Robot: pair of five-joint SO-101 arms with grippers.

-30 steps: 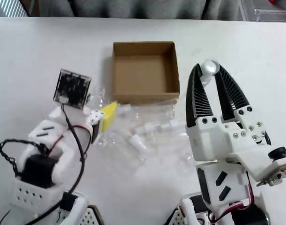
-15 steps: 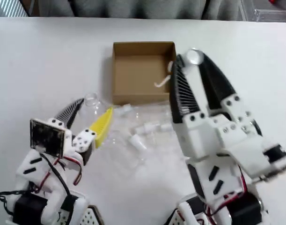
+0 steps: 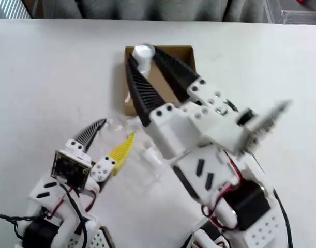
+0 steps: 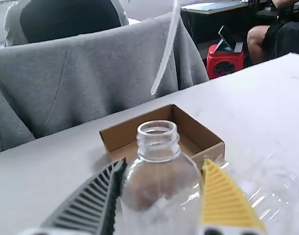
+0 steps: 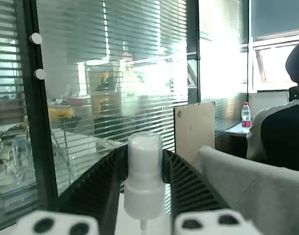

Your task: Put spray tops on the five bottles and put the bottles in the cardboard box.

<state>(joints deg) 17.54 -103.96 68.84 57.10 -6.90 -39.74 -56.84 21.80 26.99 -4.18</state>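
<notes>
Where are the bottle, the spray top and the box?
bottle (image 4: pixel 159 178): left wrist view, on its clear body.
spray top (image 5: pixel 143 172): right wrist view, on its white head.
box (image 4: pixel 191 140): left wrist view, on its brown inside.

1. Cardboard box (image 3: pixel 162 81): largely covered by the right gripper (image 3: pixel 142 52) and its arm.
2. Bottle (image 4: pixel 159 166): base cut off by the picture's edge.
3. Spray top (image 5: pixel 143 171): tube cut off just past the collar.
4. Loose clear bottles (image 3: pixel 147 155): outlines faint, number unclear.
5. Circuit board (image 3: pixel 266 121): blurred.
</notes>
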